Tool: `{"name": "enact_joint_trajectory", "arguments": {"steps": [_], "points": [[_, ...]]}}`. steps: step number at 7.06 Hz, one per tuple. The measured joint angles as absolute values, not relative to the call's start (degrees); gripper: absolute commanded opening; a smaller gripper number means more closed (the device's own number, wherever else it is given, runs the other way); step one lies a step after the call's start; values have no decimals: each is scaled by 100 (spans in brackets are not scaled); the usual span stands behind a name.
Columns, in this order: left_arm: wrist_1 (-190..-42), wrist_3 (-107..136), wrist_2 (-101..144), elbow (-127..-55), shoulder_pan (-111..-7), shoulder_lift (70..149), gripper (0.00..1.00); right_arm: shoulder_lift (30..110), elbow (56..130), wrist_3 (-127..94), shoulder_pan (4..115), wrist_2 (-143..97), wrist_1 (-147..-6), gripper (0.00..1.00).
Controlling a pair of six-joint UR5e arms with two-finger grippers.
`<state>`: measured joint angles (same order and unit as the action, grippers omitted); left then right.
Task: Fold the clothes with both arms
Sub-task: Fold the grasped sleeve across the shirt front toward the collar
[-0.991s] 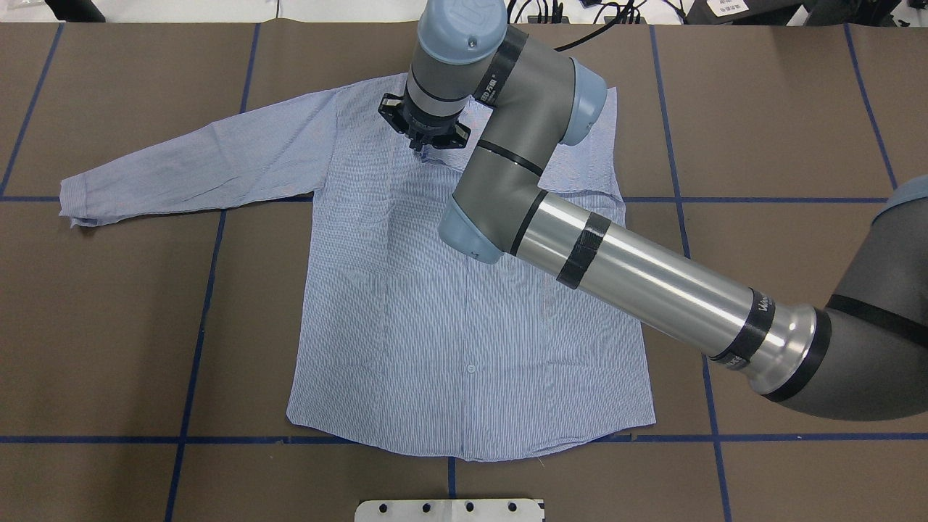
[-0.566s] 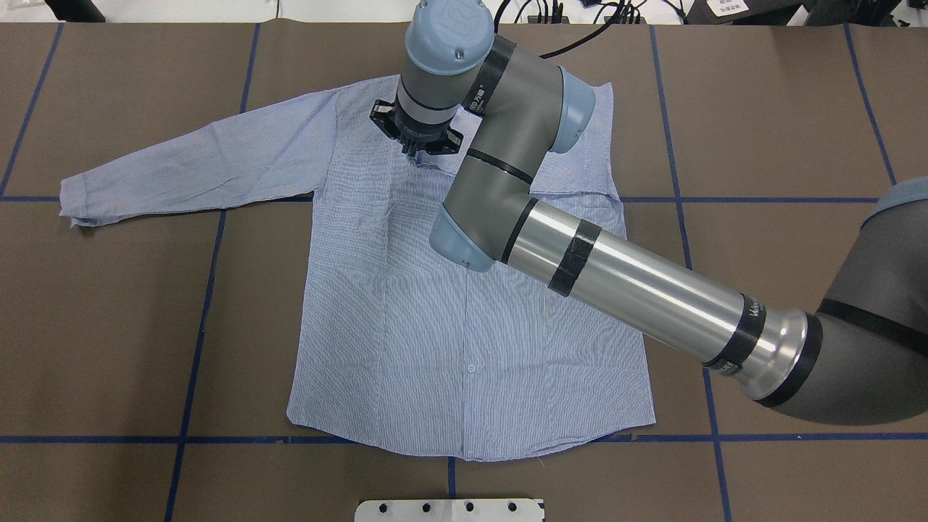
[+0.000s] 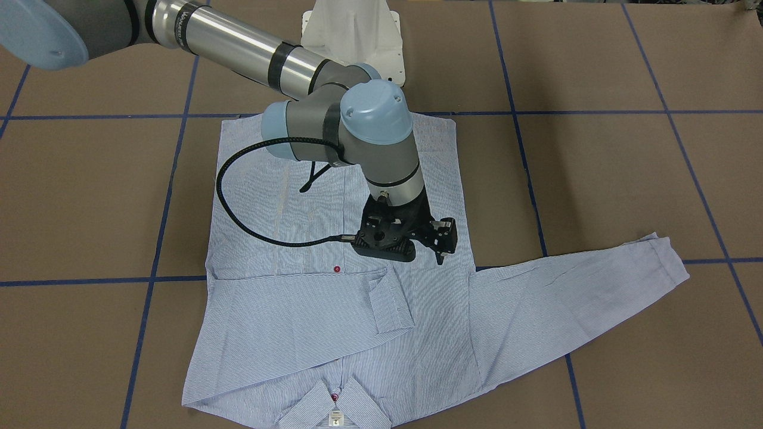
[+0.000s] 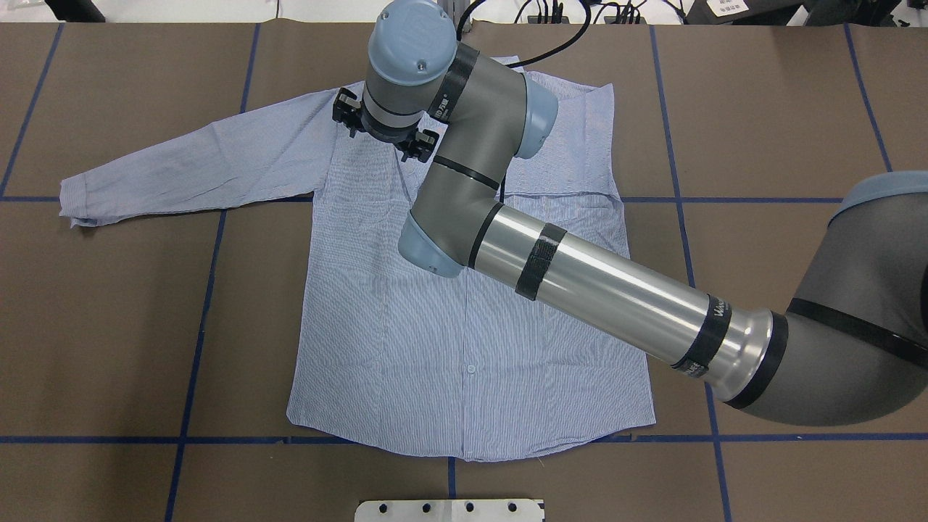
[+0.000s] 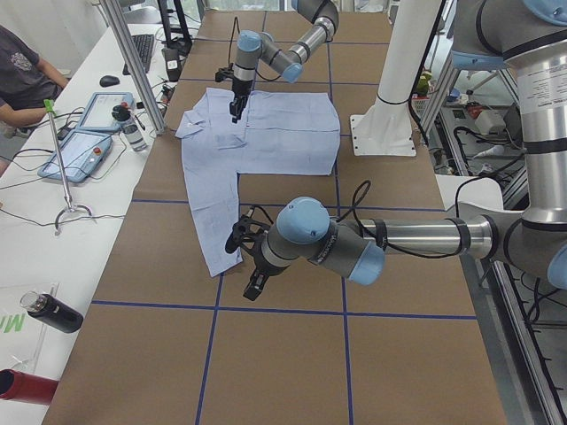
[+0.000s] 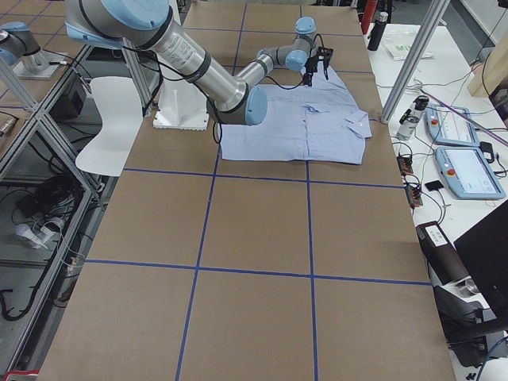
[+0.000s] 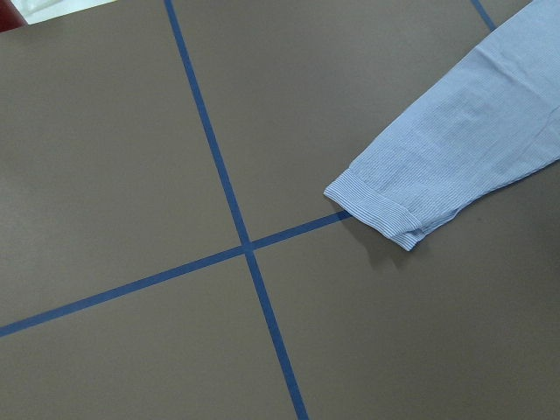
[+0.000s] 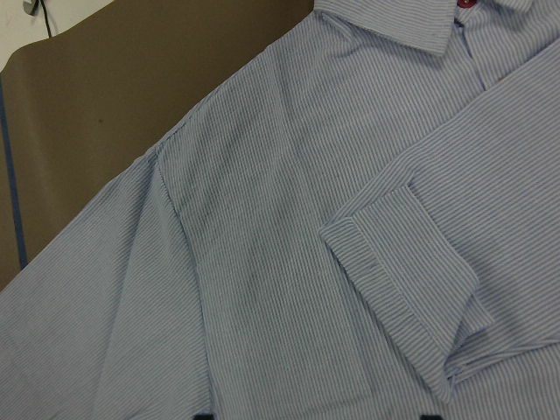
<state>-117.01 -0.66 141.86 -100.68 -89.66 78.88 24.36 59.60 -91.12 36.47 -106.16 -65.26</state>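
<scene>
You've got the shirt (image 4: pixel 449 348) flat on the table (image 4: pixel 109 326), front up. The left sleeve (image 3: pixel 298 316) is folded across the chest, the right sleeve (image 4: pixel 196 163) spread out sideways. The right gripper (image 3: pixel 440 243) hovers over the chest near the right shoulder, fingers apart, empty. The left gripper (image 5: pixel 252 283) hangs by the spread cuff (image 7: pixel 376 214); it's open and empty.

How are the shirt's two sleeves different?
The folded sleeve lies across the front of the shirt; the stretched sleeve sticks out sideways over the table. The folded sleeve's cuff rests on cloth; the stretched sleeve's cuff rests on the table beside blue tape. Both are light-blue, striped and flat.
</scene>
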Motion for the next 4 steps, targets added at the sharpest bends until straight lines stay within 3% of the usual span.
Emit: {"name": "enact_joint_trajectory", "arguments": {"steps": [2, 4], "points": [[-11713, 661, 14288, -9488, -8537, 8431, 99, 2622, 6228, -9280, 3645, -10636, -6491, 100], [-11746, 1276, 14323, -8444, -8185, 9244, 99, 3083, 6671, -9305, 3659, -10638, -6489, 100]]}}
